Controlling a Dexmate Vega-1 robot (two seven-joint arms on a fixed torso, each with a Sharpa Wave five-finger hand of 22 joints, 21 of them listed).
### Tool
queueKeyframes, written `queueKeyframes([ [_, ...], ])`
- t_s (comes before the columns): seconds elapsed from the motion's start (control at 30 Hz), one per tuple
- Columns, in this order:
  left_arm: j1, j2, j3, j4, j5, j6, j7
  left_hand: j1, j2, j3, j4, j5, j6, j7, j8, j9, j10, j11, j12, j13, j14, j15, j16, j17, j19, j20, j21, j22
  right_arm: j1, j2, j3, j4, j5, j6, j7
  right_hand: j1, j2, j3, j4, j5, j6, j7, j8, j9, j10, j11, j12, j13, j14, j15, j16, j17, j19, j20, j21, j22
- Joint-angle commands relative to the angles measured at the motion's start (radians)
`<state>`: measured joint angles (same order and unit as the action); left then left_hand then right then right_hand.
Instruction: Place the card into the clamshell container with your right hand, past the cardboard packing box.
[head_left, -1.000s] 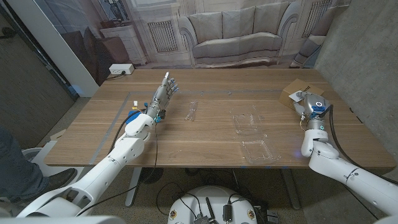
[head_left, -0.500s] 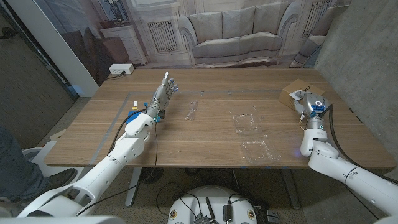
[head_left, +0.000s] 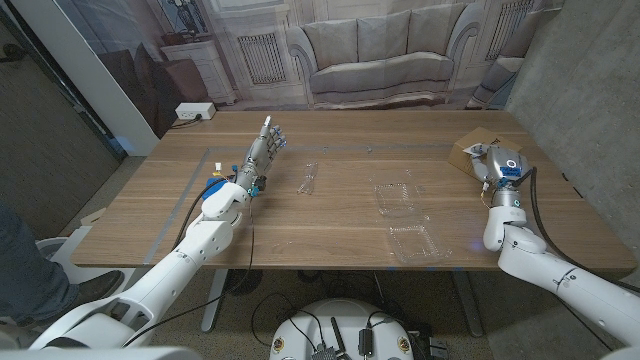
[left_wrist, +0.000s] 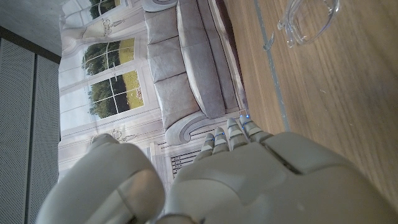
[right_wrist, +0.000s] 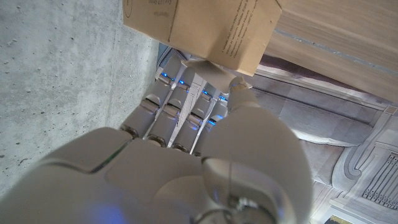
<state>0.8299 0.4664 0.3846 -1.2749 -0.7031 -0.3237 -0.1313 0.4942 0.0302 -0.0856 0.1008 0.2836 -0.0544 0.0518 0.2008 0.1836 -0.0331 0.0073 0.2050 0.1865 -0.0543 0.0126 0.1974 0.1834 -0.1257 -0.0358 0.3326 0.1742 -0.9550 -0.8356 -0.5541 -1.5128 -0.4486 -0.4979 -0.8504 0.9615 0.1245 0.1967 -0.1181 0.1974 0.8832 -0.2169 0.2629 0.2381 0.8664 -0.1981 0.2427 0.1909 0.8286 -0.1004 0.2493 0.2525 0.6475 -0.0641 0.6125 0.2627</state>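
right hand (head_left: 487, 160) pinches a pale card (right_wrist: 198, 66) beside the cardboard packing box (head_left: 468, 148); clamshell container (head_left: 405, 220) lies open mid-worktop. left hand (head_left: 262, 152) stands spread. swinging across, the card could snag the box.

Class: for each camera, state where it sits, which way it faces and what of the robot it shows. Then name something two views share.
Head view: on the robot's head, looking down over the wooden table; both arms, left robot hand, right robot hand.
Left wrist view: on the left wrist, along that hand's palm toward a clear plastic piece.
Right wrist view: on the right wrist, along that hand's palm at the cardboard packing box.
Shared: the box, in head and right wrist views.
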Motion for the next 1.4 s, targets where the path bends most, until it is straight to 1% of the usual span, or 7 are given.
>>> queueKeyframes([
  [0.03,0.006,0.000,-0.002,-0.003,-0.003,-0.002,0.001,0.002,0.007,-0.008,0.003,-0.006,0.005,0.002,-0.003,0.004,0.000,-0.003,-0.001,0.003,-0.004,0.000,-0.004,0.003,0.004,-0.019,-0.002,0.004,0.003,-0.001,0.006,0.006,-0.008,0.033,-0.014,0.018,0.008,-0.015,0.002,-0.001,0.026,0.003,-0.008,0.009,0.026,0.002,-0.011,0.005,0.022,-0.128,-0.006,0.010,-0.004,-0.149,0.047,0.005],
  [0.1,0.006,0.000,-0.003,-0.003,-0.003,-0.002,0.001,0.002,0.007,-0.008,0.003,-0.006,0.004,0.002,-0.003,0.004,0.000,-0.003,-0.001,0.003,-0.004,0.000,-0.004,0.003,0.004,-0.019,-0.002,0.004,0.003,-0.002,0.008,0.005,-0.007,0.038,-0.014,0.030,0.011,-0.025,0.003,-0.004,0.039,0.002,-0.015,0.015,0.037,0.002,-0.021,0.006,0.038,-0.129,-0.010,0.015,-0.015,-0.149,0.094,0.004],
  [0.43,0.006,0.004,-0.002,-0.011,0.000,0.001,0.003,0.002,0.007,-0.010,0.003,-0.006,0.005,0.002,-0.003,0.004,0.001,-0.004,-0.001,0.003,-0.003,0.000,-0.003,0.003,0.006,-0.019,-0.005,0.004,-0.004,-0.007,0.021,-0.001,-0.004,0.050,-0.020,0.053,0.020,-0.028,0.003,-0.006,0.081,0.003,-0.016,0.013,0.078,0.004,-0.019,0.006,0.085,-0.132,0.003,0.031,-0.023,-0.148,0.176,-0.001],
  [0.6,0.005,0.005,-0.002,-0.016,0.001,0.002,0.006,0.002,0.008,-0.010,0.003,-0.006,0.005,0.002,-0.004,0.004,0.001,-0.003,-0.001,0.003,-0.003,-0.001,-0.004,0.002,0.007,-0.018,-0.007,0.004,-0.007,-0.009,0.026,-0.004,-0.005,0.056,-0.025,0.084,0.026,-0.027,0.006,-0.008,0.110,0.004,-0.020,0.023,0.105,0.005,-0.023,0.008,0.118,-0.132,0.002,0.050,-0.066,-0.149,0.317,-0.023],
  [0.63,0.005,0.005,-0.001,-0.016,0.002,0.002,0.005,0.002,0.008,-0.011,0.003,-0.006,0.004,0.002,-0.004,0.004,0.001,-0.005,-0.001,0.003,-0.003,-0.001,-0.004,0.003,0.007,-0.018,-0.007,0.004,-0.008,-0.010,0.027,-0.005,-0.005,0.059,-0.025,0.109,0.028,-0.013,0.003,-0.013,0.119,0.004,-0.025,0.026,0.113,0.005,-0.024,0.009,0.135,-0.132,0.005,0.059,-0.088,-0.149,0.376,-0.027],
  [0.73,0.003,0.005,-0.001,-0.017,0.002,0.004,0.006,0.002,0.008,-0.011,0.003,-0.006,0.005,0.002,-0.004,0.004,0.000,-0.003,-0.002,0.003,-0.003,-0.001,-0.004,0.002,0.007,-0.018,-0.008,0.004,-0.008,-0.009,0.029,-0.007,-0.008,0.063,-0.031,0.118,0.025,-0.006,0.006,-0.012,0.132,0.006,-0.028,0.033,0.125,0.006,-0.023,0.010,0.156,-0.132,0.007,0.072,-0.118,-0.149,0.459,-0.045],
  [1.4,0.001,0.005,-0.008,-0.012,0.000,-0.007,0.005,0.003,0.010,-0.015,0.002,-0.006,0.005,0.002,-0.004,0.004,0.000,-0.004,-0.002,0.003,-0.004,0.000,-0.004,0.002,0.010,-0.017,-0.015,0.004,0.009,0.009,0.033,-0.012,-0.023,0.073,-0.046,0.150,0.033,0.007,-0.001,-0.003,0.146,0.011,-0.026,0.046,0.151,0.008,-0.016,0.010,0.192,-0.134,0.021,0.088,-0.131,-0.150,0.501,-0.053],
])
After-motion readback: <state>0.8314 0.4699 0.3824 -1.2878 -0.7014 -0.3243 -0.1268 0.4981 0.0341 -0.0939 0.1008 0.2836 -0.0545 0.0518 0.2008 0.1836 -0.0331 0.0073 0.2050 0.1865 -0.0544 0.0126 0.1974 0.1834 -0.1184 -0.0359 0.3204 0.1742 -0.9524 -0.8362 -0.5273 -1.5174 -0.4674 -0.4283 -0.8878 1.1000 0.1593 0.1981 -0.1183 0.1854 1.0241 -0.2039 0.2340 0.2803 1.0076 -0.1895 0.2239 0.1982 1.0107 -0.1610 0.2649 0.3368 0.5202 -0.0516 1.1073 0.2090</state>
